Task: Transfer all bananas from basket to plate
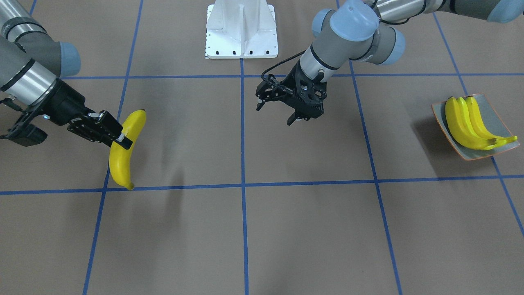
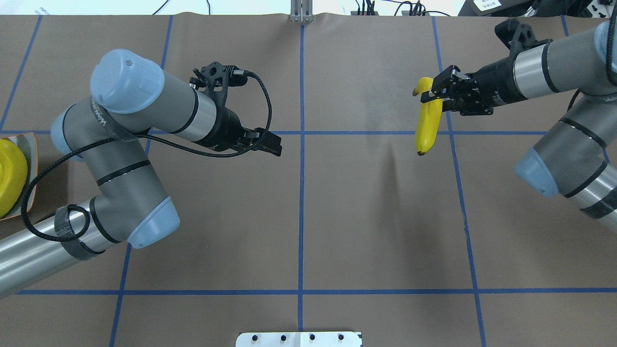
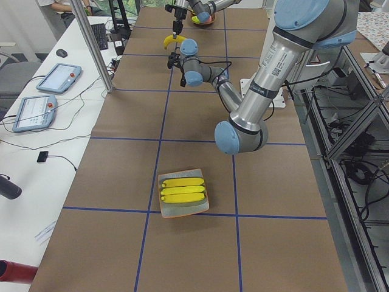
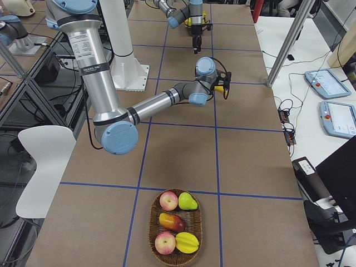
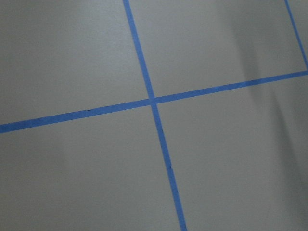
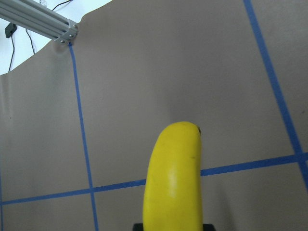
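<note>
My right gripper (image 1: 125, 140) is shut on a yellow banana (image 1: 123, 153) near its upper half and holds it above the table; the banana (image 2: 428, 123) hangs tip down. The right wrist view shows this banana (image 6: 175, 178). Three more bananas (image 1: 466, 125) lie side by side in the grey plate (image 1: 494, 116) with an orange rim, at the table's end on my left. My left gripper (image 1: 303, 119) hangs open and empty over the middle of the table, apart from the plate (image 2: 30, 143). The basket (image 4: 151, 231) sits at the other end, with no banana showing in it.
The basket holds apples (image 4: 168, 200), a green pear (image 4: 188, 201) and other fruit. The white robot base (image 1: 241, 30) stands at the table's back middle. Blue tape lines (image 5: 154, 101) grid the brown table. Tablets and cables lie on a side bench (image 3: 58, 79).
</note>
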You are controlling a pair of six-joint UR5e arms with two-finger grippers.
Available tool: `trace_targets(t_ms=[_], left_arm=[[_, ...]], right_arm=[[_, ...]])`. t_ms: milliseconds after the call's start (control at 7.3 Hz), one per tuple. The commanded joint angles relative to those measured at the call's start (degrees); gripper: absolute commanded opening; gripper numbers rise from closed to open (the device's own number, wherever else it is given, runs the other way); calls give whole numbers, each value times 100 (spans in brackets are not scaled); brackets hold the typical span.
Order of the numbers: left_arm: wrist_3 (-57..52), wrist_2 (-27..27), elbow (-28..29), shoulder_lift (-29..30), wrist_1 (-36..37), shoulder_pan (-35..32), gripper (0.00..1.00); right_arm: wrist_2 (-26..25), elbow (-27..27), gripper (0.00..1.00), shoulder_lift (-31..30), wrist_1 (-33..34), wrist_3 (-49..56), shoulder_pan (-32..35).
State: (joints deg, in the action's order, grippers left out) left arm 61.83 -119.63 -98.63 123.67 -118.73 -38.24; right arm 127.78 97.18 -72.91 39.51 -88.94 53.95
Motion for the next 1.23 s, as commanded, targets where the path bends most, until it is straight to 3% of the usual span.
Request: trace_targets(t_ms=[0, 411, 685, 1096], left_arm=[[257, -479, -33, 156, -429, 35, 98], [620, -509, -16, 464, -792, 404, 98], [628, -509, 19, 562, -827, 414, 98], [751, -509, 28, 562, -1116, 449, 98]], right_arm=[[-165, 12, 0, 109, -242, -229, -358], [-612, 126, 0, 549, -242, -229, -884], [-876, 100, 0, 655, -731, -238, -1254], [-886, 91, 0, 646, -1146, -229, -1300]])
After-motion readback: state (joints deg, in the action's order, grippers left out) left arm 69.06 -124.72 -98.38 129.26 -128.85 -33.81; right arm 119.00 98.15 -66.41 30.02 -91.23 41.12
